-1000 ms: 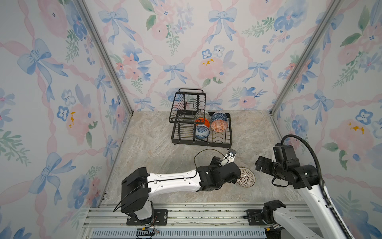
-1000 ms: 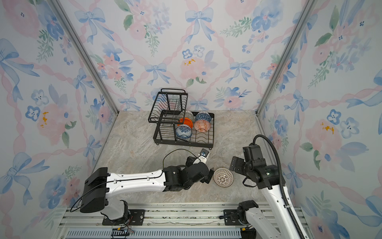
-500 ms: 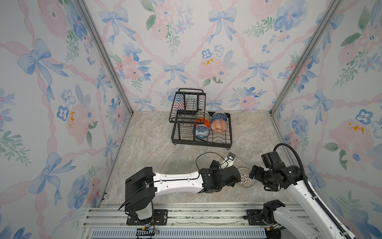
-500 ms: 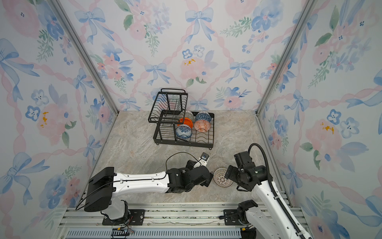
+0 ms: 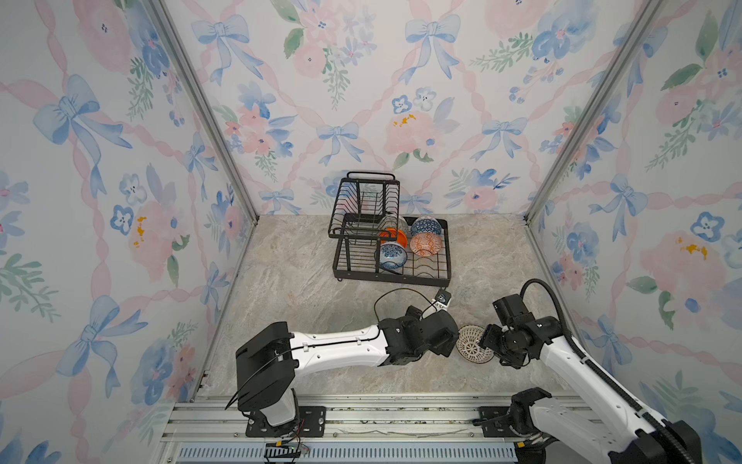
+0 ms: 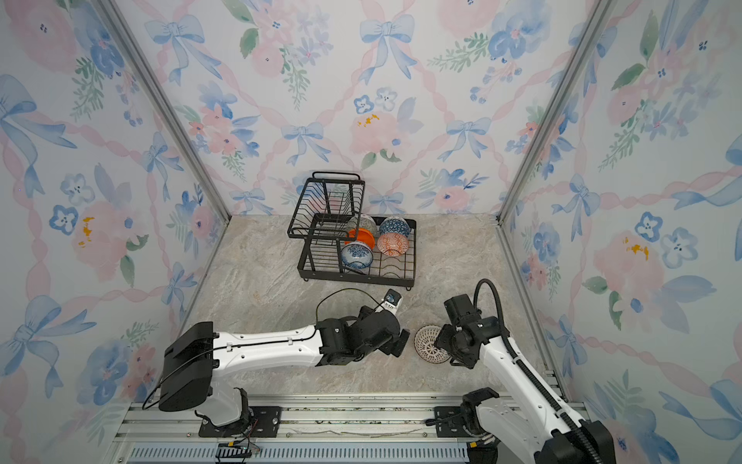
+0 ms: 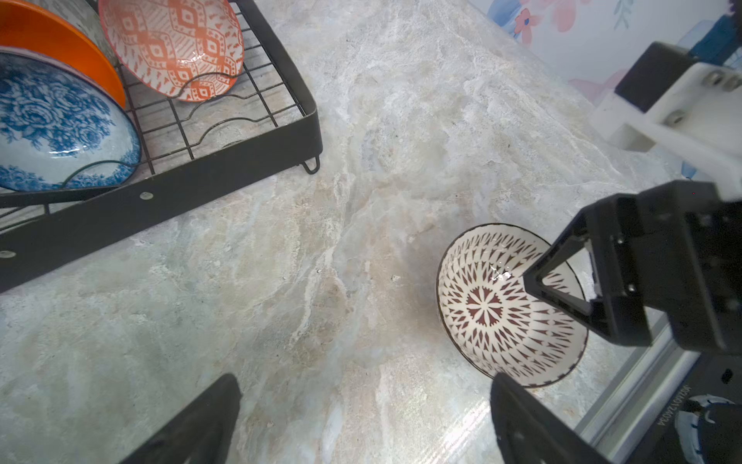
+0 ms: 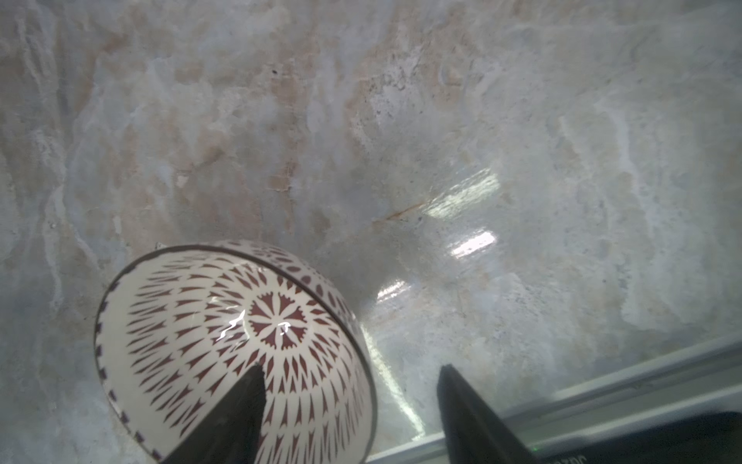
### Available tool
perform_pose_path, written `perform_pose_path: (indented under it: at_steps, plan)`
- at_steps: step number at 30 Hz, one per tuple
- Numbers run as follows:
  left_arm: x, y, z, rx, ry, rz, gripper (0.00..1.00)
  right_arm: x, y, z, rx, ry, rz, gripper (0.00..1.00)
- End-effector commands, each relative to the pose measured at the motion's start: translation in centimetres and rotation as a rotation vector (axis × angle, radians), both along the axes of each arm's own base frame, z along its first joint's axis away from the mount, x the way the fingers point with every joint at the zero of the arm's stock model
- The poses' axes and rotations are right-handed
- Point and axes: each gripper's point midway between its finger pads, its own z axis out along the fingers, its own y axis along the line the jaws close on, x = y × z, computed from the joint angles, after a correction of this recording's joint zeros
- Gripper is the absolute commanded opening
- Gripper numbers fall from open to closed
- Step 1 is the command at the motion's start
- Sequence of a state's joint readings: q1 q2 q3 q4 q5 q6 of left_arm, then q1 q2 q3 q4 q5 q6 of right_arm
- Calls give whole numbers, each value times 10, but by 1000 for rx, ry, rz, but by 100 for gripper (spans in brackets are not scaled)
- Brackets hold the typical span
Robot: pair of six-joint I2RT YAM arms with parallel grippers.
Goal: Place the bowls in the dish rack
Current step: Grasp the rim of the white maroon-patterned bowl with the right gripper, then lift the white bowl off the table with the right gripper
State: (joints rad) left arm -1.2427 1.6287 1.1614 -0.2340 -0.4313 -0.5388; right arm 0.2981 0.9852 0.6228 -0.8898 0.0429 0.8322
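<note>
Five small round bowls stand in the lower tray of the black wire two-tier dish rack [image 5: 391, 276] at the back of the marble-patterned tabletop [image 5: 301, 301]. All five are on the right side of the tray, beside the raised upper basket [image 5: 363, 201], which holds no bowl that I can see. They are: a plain orange bowl [image 5: 392, 236]; a white bowl with blue flowers [image 5: 391, 256] at the front, leaning on its side against the orange one; an orange-red patterned bowl [image 5: 425, 244] to its right; a blue triangle-patterned bowl [image 5: 426, 227] behind that; and a pale bowl [image 5: 396, 222] at the rear, half hidden by the basket wires, its pattern not legible. One bowl is outside the rack: the white bowl with dark lattice pattern [image 5: 473, 344] sits on the tabletop near the front edge, well apart from the rack, between the two arms, mouth upward. The right gripper [image 8: 351, 367] straddles its rim. One finger [image 8: 241, 409] reaches inside the bowl; the other finger [image 8: 469, 409] stands outside the wall, with bare table showing between it and the bowl. The claw is therefore released, jaws apart and not clamped on the rim. The left wrist view confirms the inner finger low inside the bowl. The left gripper [image 7: 365, 381] hangs just beside the same bowl on its left, jaws spread wide, holding nothing, with only tabletop between its fingertips. In both top views the left arm lies stretched low across the front of the table.
</note>
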Motion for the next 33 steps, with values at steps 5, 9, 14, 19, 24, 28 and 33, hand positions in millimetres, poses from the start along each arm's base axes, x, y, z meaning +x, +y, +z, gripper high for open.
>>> perform_pose_path:
  at_steps: [5,9,14,19,24,28,33]
  plan:
    - [5,-3,18,-56,17,-17,98,17,12,-13,-12,19,53,48]
    - [8,-2,15,-51,40,-43,98,25,19,-15,-19,32,71,41]
    - [18,6,11,-69,70,-4,98,40,29,-14,-35,44,110,29]
    - [23,7,6,-71,96,-6,98,58,44,-8,-57,15,133,22]
    - [32,21,7,-91,112,36,98,72,59,-11,-77,19,162,9]
    - [39,36,8,-103,116,73,98,81,67,-16,-99,37,197,4]
    - [43,53,21,-149,113,114,98,97,74,-4,-117,6,223,2]
